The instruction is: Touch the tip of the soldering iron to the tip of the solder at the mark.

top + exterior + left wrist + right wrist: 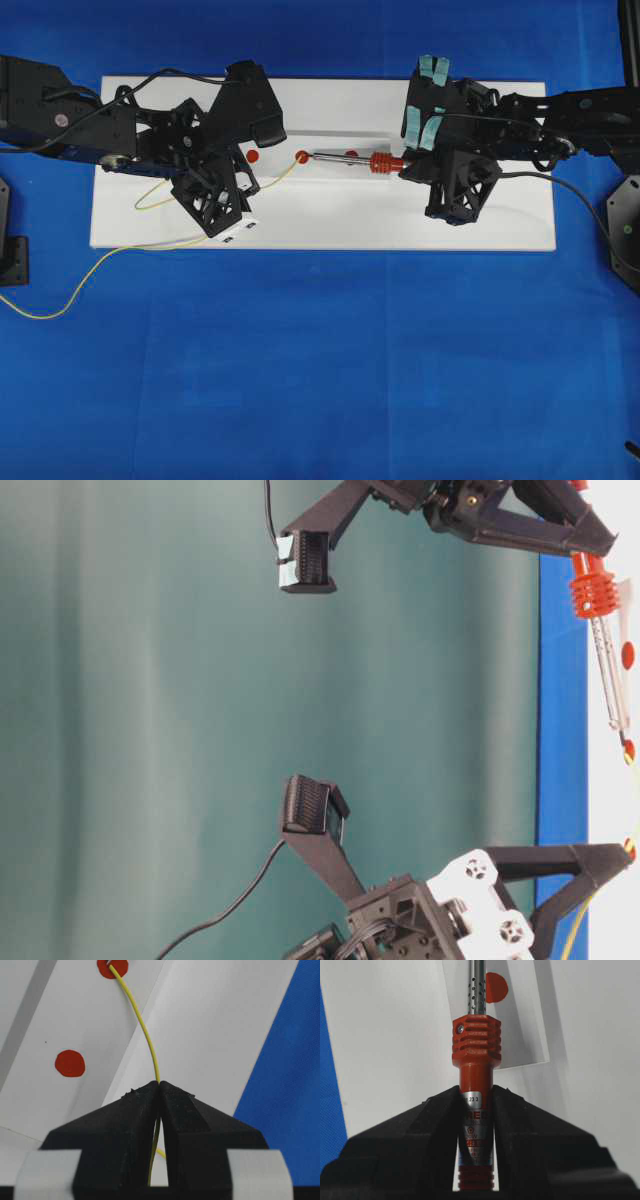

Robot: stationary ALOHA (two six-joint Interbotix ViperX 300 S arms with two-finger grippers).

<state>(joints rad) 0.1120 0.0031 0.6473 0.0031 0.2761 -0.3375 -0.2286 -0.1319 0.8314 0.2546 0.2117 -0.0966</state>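
Note:
The soldering iron [345,158] lies level over the white board [480,225], its red ribbed collar [476,1042] just ahead of my right gripper [476,1091]. That gripper is shut on the red handle. The metal tip points left and reaches the middle red mark [302,157]. The solder [142,1025], a thin yellow wire, runs from my left gripper [159,1082], which is shut on it, up to that same mark [112,967]. The wire's end lies on the mark, and the two tips appear to meet there [627,748].
Two more red marks [252,156] [351,154] flank the middle one. The solder's slack loops off the board's left edge onto the blue cloth [70,290]. A black cord [560,185] trails right from the iron. The left arm [215,195] stands over the board's left part.

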